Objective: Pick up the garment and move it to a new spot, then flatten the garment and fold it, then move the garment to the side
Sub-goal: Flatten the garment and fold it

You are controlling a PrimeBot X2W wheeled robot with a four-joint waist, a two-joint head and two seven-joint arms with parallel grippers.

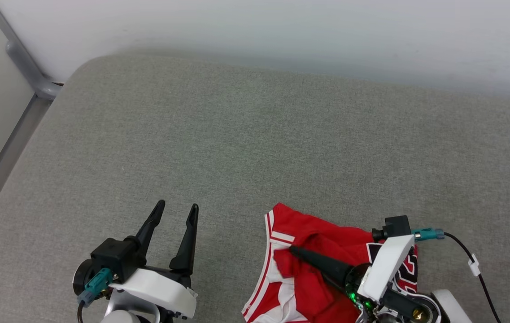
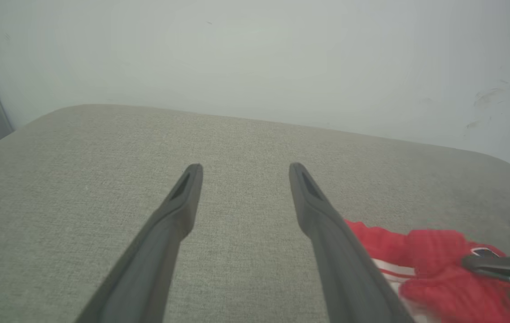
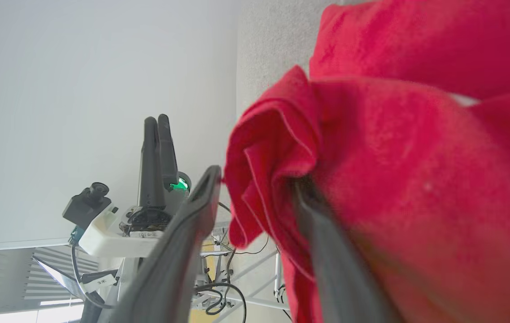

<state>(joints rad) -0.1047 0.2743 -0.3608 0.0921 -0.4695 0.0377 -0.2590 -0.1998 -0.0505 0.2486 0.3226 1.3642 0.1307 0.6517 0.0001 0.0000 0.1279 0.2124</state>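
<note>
At five o'clock my right gripper (image 3: 255, 181) straddles a fold of the red jersey (image 1: 308, 287), fingers spreading to let it go; I park the left gripper (image 1: 178, 205), spread too, at seven.

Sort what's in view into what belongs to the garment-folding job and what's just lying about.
Job: the red garment; the right gripper, open with a fold between its fingers; the left gripper, open, apart from it.
Just there: the grey padded surface, the white wall, the metal rail.
</note>
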